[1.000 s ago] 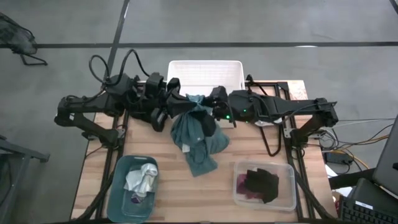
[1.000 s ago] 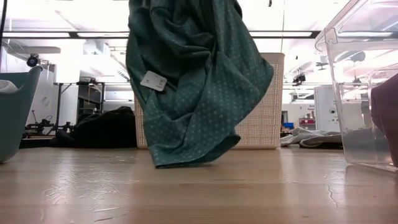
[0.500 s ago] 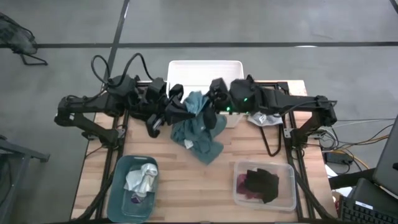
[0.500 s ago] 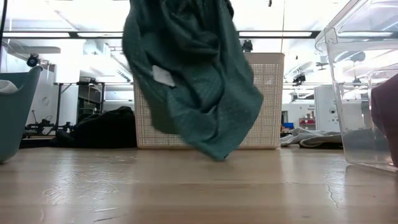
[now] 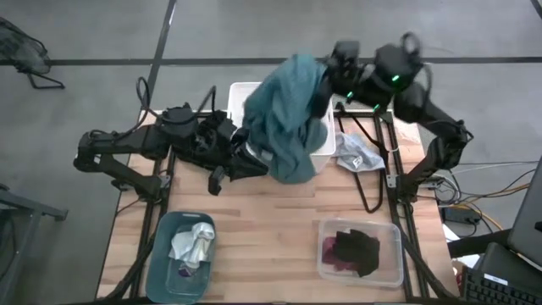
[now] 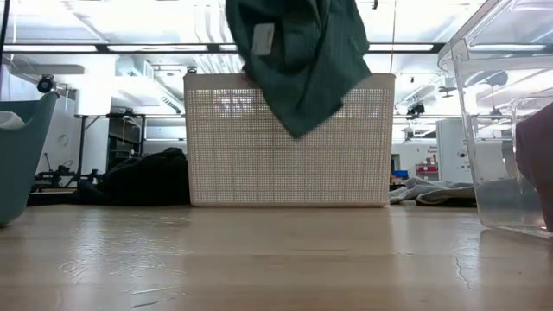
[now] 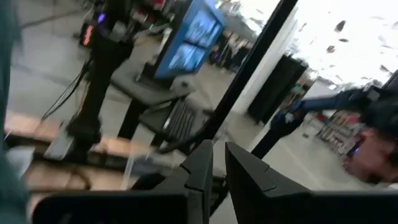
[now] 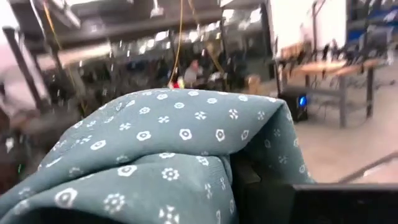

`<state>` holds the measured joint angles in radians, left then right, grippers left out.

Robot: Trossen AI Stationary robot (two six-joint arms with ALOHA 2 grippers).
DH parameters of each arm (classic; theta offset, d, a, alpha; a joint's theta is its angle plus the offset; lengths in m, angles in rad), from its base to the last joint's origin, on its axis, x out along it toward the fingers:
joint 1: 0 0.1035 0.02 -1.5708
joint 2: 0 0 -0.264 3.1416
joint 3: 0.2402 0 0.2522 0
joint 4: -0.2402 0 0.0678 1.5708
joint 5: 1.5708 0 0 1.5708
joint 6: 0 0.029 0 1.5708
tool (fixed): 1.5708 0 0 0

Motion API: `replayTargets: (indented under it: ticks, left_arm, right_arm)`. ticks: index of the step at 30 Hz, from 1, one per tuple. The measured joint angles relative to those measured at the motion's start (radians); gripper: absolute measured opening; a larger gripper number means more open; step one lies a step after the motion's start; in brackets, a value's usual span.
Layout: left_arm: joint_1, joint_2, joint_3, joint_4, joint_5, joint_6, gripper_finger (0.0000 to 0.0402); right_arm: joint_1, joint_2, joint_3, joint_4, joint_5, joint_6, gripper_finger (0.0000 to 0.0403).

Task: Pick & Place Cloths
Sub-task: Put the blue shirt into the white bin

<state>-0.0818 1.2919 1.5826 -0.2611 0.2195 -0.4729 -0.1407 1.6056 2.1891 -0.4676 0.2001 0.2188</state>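
Teal cloth [image 5: 286, 119]: I see soft teal fabric printed with small pale flowers, hanging in loose folds over the white basket at 12 o'clock on the table; a pale label shows on it in the low view.
Right end effector [image 5: 326, 72]: I read it as pinching the top of the teal cloth, raised high at 12 o'clock; fabric bunches against it in its wrist view.
Left end effector [image 5: 246, 161]: raised, just at 9 o'clock of the hanging cloth; its dark fingers [image 7: 202, 171] look nearly pressed together, holding nothing.
White basket [image 6: 289, 142]: rigid, rectangular, walls of fine perforated lattice.
Teal bin [image 5: 161, 267]: 7 o'clock, holds a crumpled white-grey cloth [image 5: 193, 244].
Clear bin [image 5: 389, 271]: 5 o'clock, holds a black cloth [image 5: 356, 247] over a maroon cloth [image 5: 330, 254].
Table [image 5: 262, 246]: pale wood planks.
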Motion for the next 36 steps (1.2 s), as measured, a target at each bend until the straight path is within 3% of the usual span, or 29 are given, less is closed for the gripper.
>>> replayTargets:
  ticks: [5,15,22,26,29,36]
  left_arm:
    - [0.0,0.002,-0.019,-0.105,-0.052,0.003,0.0046]
    - [0.0,0.002,-0.117,-0.052,-0.076,-0.054,0.0047]
    - [0.0,0.002,-0.132,-0.042,-0.091,-0.077,0.0045]
    - [0.0,0.001,-0.132,-0.041,-0.091,-0.081,0.0046]
    - [-0.001,0.001,-0.132,-0.041,-0.091,-0.09,0.0048]
    - [-0.002,-0.002,-0.132,-0.04,-0.09,-0.11,0.0044]
  right_arm:
    - [-0.085,0.001,0.075,0.009,-0.069,0.013,0.0009]
    - [-0.201,0.038,0.096,0.271,-0.119,0.005,0.0011]
    - [-0.265,0.147,0.094,0.404,-0.144,-0.035,0.0012]
    - [-0.303,0.201,0.14,0.446,-0.209,0.07,0.0012]
    - [-0.311,0.224,0.148,0.35,-0.247,0.174,0.0013]
    - [-0.302,0.252,0.142,-0.18,-0.273,0.177,0.0013]
